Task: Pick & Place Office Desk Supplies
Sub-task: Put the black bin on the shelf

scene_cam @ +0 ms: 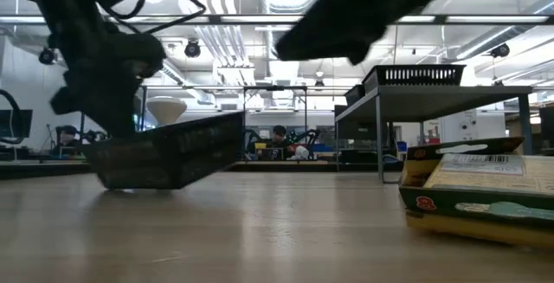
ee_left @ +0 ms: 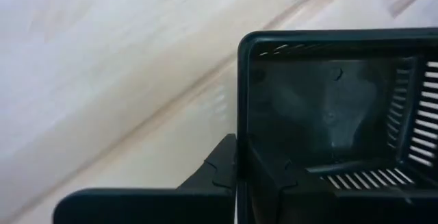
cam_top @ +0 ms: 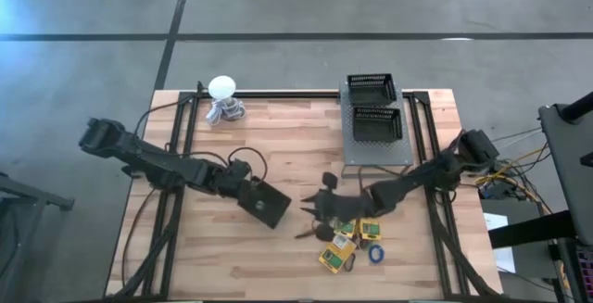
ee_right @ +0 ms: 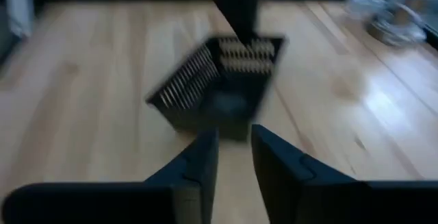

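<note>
**Op:** High view first: my left gripper [cam_top: 248, 192] is clamped shut on the rim of a black slatted basket [cam_top: 267, 203], left of centre on the table [cam_top: 278, 136]. From the low view that basket [scene_cam: 169, 153] is tilted, one side lifted off the wood.

**Spotter:** Anything in it?

**Op:** Left wrist view looks straight into the basket [ee_left: 328, 114]; I see only a dark floor and slatted wall, nothing inside that I can make out. Two more black baskets [cam_top: 373, 108] sit on a grey stand [cam_top: 378, 155] at the far edge, contents hidden from me.

**Spotter:** And the supplies?

**Op:** Yellow-and-green boxes [cam_top: 347, 243] cluster near the front edge, right of centre, with a blue ring [cam_top: 376, 253] just beside them. One box [scene_cam: 480, 188] fills the low view's right side.

**Spotter:** Right arm?

**Op:** Right gripper [cam_top: 324, 212] hangs just beside the boxes, fingers [ee_right: 198, 166] slightly parted, gripping nothing that I can see, pointing at the basket [ee_right: 219, 90].

**Spotter:** Room?

**Op:** Bare wood between basket and boxes. A white ball-topped object [cam_top: 222, 99] stands well apart at the far left.
</note>
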